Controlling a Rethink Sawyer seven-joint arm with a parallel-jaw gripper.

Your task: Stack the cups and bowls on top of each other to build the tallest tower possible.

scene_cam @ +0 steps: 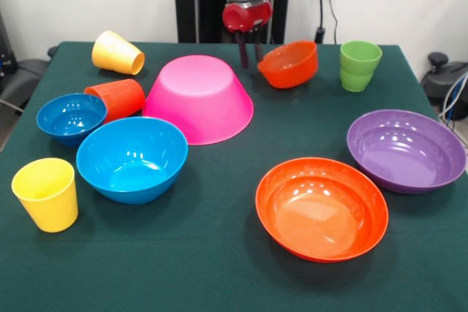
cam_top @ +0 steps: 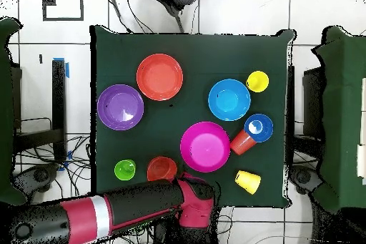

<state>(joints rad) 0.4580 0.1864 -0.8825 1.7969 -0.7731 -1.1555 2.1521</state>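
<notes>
My gripper hangs open and empty at the table's far side, between the large pink bowl and the small orange bowl. The pink bowl lies upside down with nothing on it. The small orange bowl is tilted. The medium blue bowl and small blue bowl sit at the left. An orange-red cup and a yellow cup lie on their sides. Another yellow cup and the green cup stand upright. In the overhead view my gripper is beside the pink bowl.
The wide shallow orange bowl and wide shallow purple bowl sit at the front right. The green table is bare at the front middle. My arm reaches in along the table's edge in the overhead view.
</notes>
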